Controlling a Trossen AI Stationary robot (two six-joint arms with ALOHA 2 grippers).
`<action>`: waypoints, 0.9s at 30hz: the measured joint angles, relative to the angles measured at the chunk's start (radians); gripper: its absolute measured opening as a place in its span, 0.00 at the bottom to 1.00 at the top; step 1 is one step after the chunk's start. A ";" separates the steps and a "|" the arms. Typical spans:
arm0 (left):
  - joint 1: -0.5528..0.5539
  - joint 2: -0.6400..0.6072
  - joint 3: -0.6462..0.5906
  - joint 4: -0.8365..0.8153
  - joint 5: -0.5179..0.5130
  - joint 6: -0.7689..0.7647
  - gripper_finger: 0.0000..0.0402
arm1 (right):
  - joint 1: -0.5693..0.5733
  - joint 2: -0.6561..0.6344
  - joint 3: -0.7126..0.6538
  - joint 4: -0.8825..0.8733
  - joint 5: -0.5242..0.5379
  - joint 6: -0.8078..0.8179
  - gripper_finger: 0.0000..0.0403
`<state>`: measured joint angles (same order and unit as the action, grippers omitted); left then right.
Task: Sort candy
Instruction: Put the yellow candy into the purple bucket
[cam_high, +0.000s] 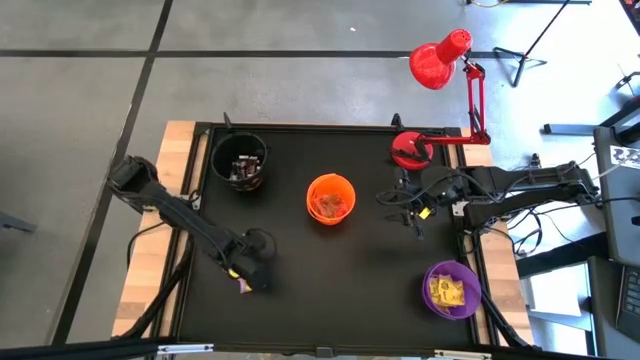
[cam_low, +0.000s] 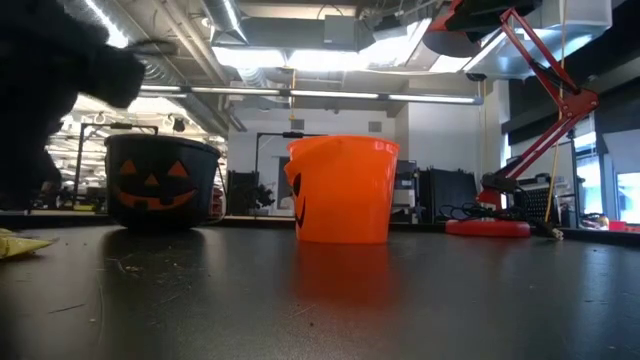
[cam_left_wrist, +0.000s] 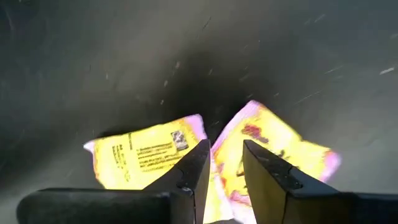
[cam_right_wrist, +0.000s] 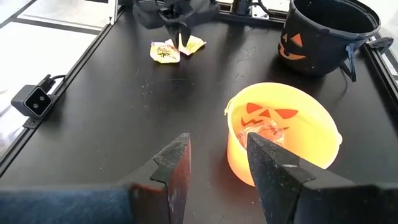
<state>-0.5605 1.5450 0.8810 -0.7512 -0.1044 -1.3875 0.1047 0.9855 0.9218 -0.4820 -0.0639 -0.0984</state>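
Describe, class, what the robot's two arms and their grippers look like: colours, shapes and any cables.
Both arms are dark, jointed and slender. The left gripper has two black, flat, tapering fingers on a black crossbar. The right gripper looks the same. Black cables trail by the right arm, which shows a small yellow spot near its gripper.

Yellow candy (cam_low: 20, 243) cut off at frame edge

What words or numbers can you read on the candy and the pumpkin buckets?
Nothing reads clearly.
Yellow candy wrapper: rows of small print and a tiny picture, too blurred to read.
Second yellow candy wrapper: pink marks, not readable as words.
Orange bucket and black bucket: only jack-o'-lantern faces, no words.
The left pincer stands over the two wrappers.
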 joint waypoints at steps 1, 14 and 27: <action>-0.006 -0.014 0.000 0.003 -0.025 -0.006 0.22 | 0.000 0.000 0.000 0.000 0.000 0.000 0.38; -0.085 -0.037 0.001 -0.005 -0.217 -0.054 0.28 | 0.000 0.000 0.000 -0.024 0.000 0.000 0.38; -0.088 0.018 -0.052 0.002 -0.152 -0.142 0.45 | 0.000 0.000 0.000 -0.043 0.000 0.000 0.38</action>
<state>-0.6487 1.5626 0.8289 -0.7488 -0.2565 -1.5292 0.1047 0.9855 0.9218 -0.5248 -0.0639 -0.0986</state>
